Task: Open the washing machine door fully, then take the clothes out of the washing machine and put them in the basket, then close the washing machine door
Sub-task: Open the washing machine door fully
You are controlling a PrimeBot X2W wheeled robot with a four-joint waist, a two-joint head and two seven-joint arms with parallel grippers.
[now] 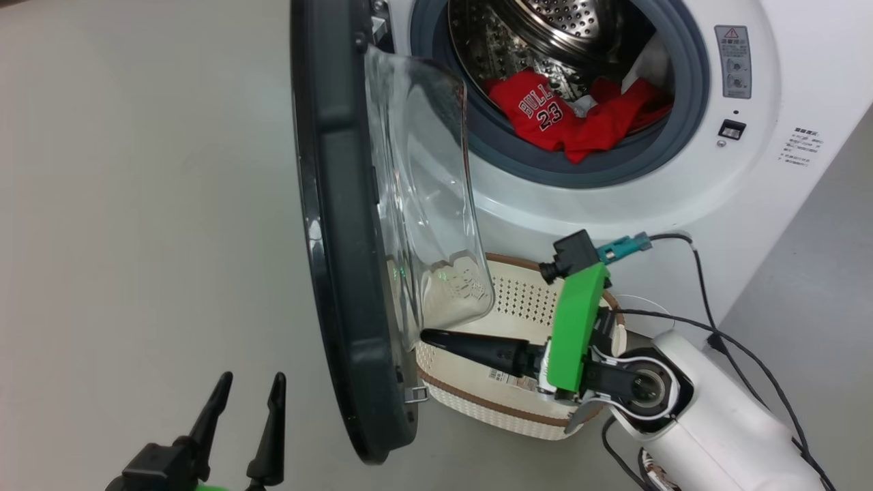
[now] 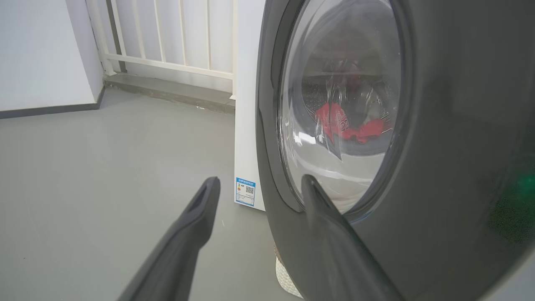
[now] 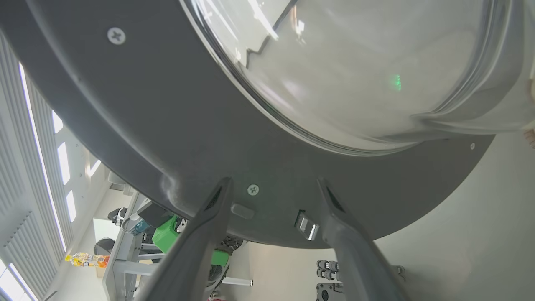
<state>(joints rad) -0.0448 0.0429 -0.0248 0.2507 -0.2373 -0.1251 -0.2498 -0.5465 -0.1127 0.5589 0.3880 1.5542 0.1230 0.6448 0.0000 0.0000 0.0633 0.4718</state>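
From the head view, the door [image 1: 341, 273] stood out from the machine [image 1: 682, 204] with its thin edge toward the robot. Its long side ran up and down the picture. It looked only partly open, so I think it had more swinging to do, off to the left. The right pincer [image 1: 436, 339] lay on the inner side of the door, just under the glass bowl and above the basket [image 1: 518, 300]. Its tip pointed left at the door, very near it. I could not tell if it touched. The left pincer [image 1: 252, 378] was low on the outer side of the door, spread wide and holding nothing. The clothes [image 1: 566, 112] were in the drum, well apart from both pincers.

From the left wrist view, the left pincer [image 2: 260, 179] was spread. The door [image 2: 439, 125] was on its right, close by. One finger crossed in front of the black rim. The clothes [image 2: 347, 125] showed red through the glass.

From the right wrist view, the right pincer [image 3: 273, 180] was spread and pinched nothing. The inner rim of the door [image 3: 125, 104] lay straight ahead, just past the fingertips.

The right arm looked nearer for a push. The door lay straight ahead of that pincer, so a push that way should swing it wide.
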